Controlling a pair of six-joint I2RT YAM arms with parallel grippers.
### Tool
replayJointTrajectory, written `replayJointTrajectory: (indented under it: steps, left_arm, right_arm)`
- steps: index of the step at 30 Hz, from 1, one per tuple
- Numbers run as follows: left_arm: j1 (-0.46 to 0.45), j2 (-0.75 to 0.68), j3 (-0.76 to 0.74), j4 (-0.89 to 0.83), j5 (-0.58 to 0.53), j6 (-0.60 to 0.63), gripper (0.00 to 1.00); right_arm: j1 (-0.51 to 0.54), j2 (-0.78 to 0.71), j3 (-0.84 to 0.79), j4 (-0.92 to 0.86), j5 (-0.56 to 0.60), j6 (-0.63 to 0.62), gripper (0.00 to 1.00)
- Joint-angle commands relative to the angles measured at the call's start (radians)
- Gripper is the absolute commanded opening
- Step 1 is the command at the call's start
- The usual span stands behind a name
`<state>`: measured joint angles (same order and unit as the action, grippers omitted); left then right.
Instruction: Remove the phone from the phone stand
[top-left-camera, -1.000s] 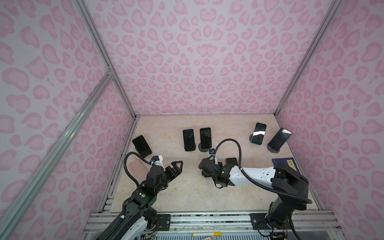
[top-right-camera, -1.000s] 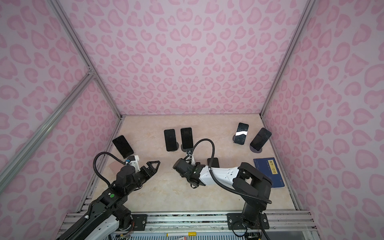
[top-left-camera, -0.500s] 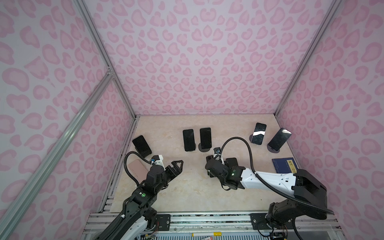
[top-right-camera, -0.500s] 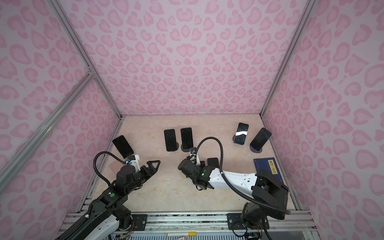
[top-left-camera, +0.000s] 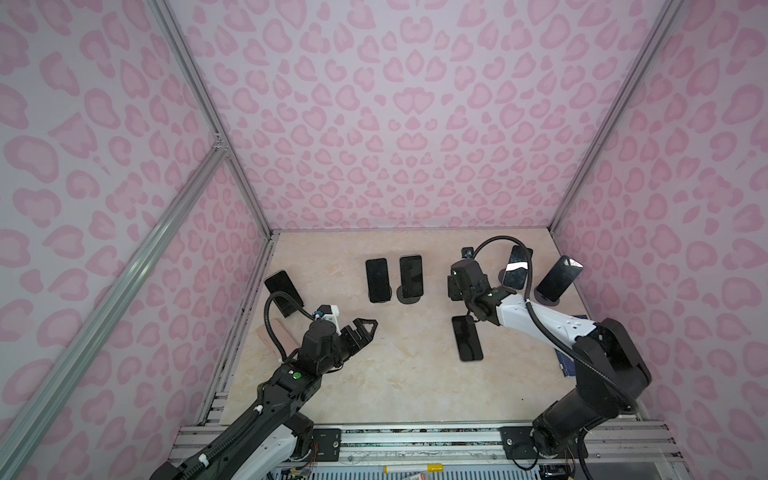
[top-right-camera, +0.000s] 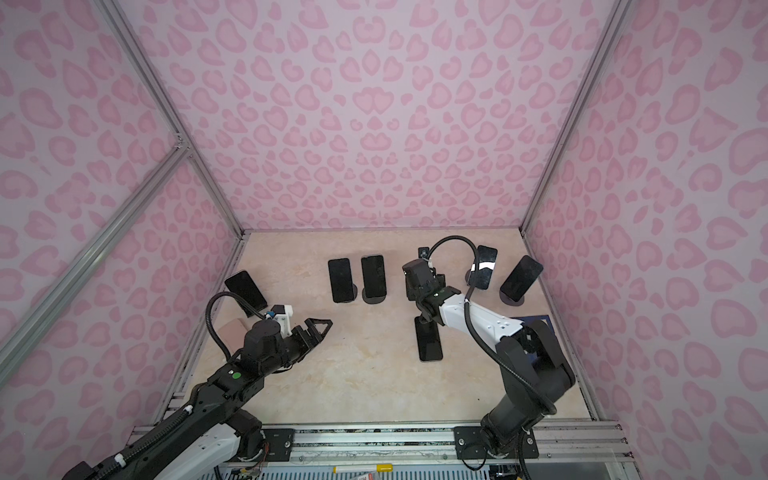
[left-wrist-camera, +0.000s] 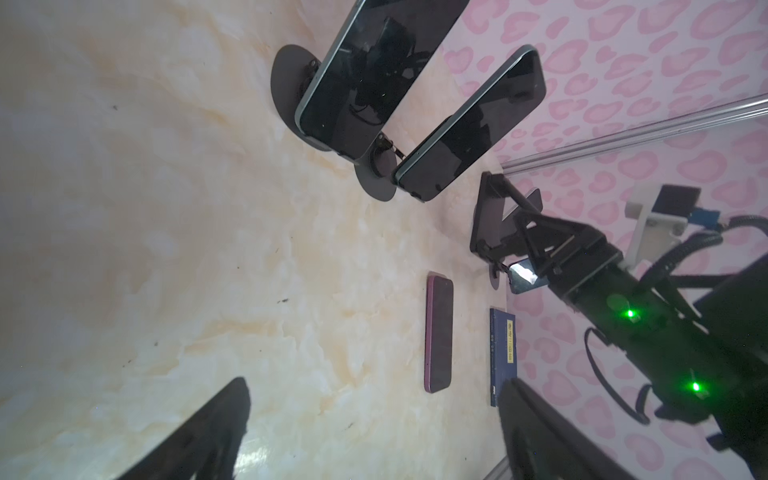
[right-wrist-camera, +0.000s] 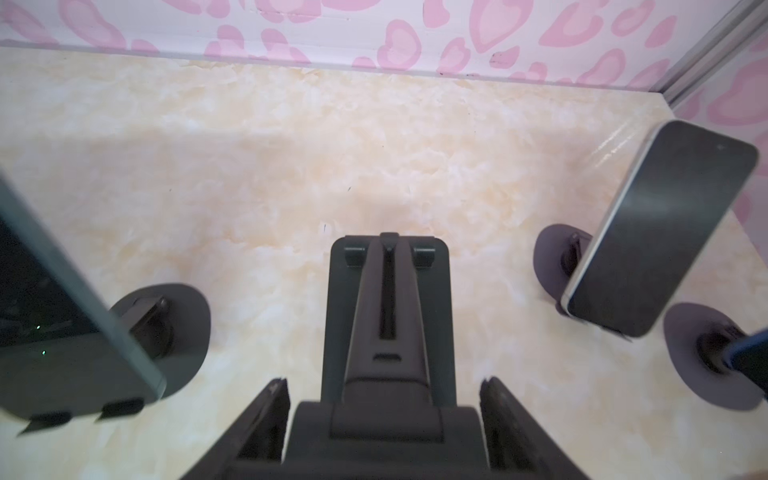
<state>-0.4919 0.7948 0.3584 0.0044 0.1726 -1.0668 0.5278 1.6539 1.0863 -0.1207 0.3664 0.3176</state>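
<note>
Phone (top-left-camera: 467, 338) lies flat near the empty stand (right-wrist-camera: 386, 291) our right tool (right-wrist-camera: 383, 384) clamps, long axis pointing toward it.

The left arm (top-left-camera: 286, 374) and the right arm (top-left-camera: 540, 320) alike pair black joints with white link shells. Behind each set of black triangular jaws sits a white camera bracket (top-left-camera: 328, 312), a ribbed black cable (top-left-camera: 267, 316) looping from it; small green lights (left-wrist-camera: 631, 313) glow farther back.
</note>
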Motion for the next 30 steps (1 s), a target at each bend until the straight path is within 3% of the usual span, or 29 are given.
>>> replayJointTrajectory:
  steps: [1,8,15,18,21,26,30]
  left_arm:
    - [0.000,0.016,0.021,0.031,0.066,-0.018,0.97]
    - [0.000,0.007,0.032,0.012,0.068,-0.023,0.97]
    - [-0.001,0.001,0.037,0.005,0.056,-0.032,0.97]
    - [0.000,0.009,0.046,-0.001,0.057,-0.036,0.97]
    - [0.000,0.012,0.057,-0.004,0.059,-0.034,0.97]
    - [-0.002,-0.022,0.062,-0.021,0.060,-0.031,0.97]
    - [-0.002,-0.059,0.066,-0.036,0.056,-0.013,0.97]
  right_arm:
    - [-0.061,0.108,0.109,0.044,-0.113,-0.054,0.64]
    - [-0.135,0.398,0.482,-0.102,-0.266,-0.035,0.64]
    - [-0.151,0.632,0.774,-0.291,-0.245,-0.055,0.65]
    - [-0.161,0.695,0.831,-0.347,-0.271,-0.061,0.70]
    - [-0.165,0.694,0.824,-0.358,-0.310,-0.065,0.78]
    - [-0.167,0.571,0.781,-0.337,-0.304,-0.069,0.88]
    - [-0.172,0.504,0.796,-0.374,-0.279,-0.068,0.91]
